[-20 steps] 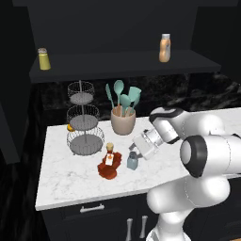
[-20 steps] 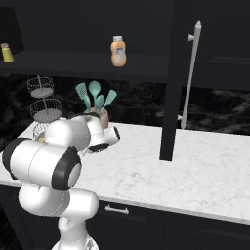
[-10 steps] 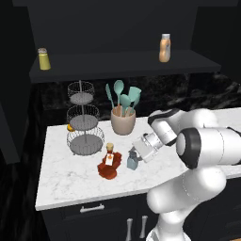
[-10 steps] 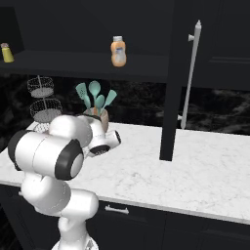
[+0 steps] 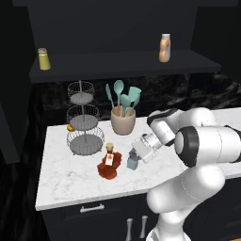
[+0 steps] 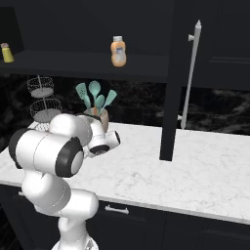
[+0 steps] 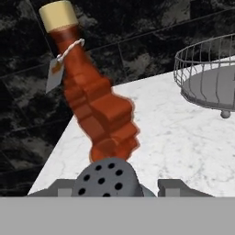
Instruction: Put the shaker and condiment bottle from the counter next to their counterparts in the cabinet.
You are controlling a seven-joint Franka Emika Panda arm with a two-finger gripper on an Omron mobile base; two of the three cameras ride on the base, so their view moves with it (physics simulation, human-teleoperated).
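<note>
Fingers (image 7: 181, 187) sit spread either side of the shaker (image 5: 132, 160) on the counter (image 5: 61, 179), gripping nothing, evidently positioned to grasp it beside the condiment bottle (image 7: 92, 98).

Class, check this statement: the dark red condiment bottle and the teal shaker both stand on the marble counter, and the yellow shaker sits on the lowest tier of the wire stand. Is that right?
Not quite. The yellow shaker stands on the cabinet shelf, as the left base view shows. The condiment bottle and teal shaker do stand on the counter.
</note>
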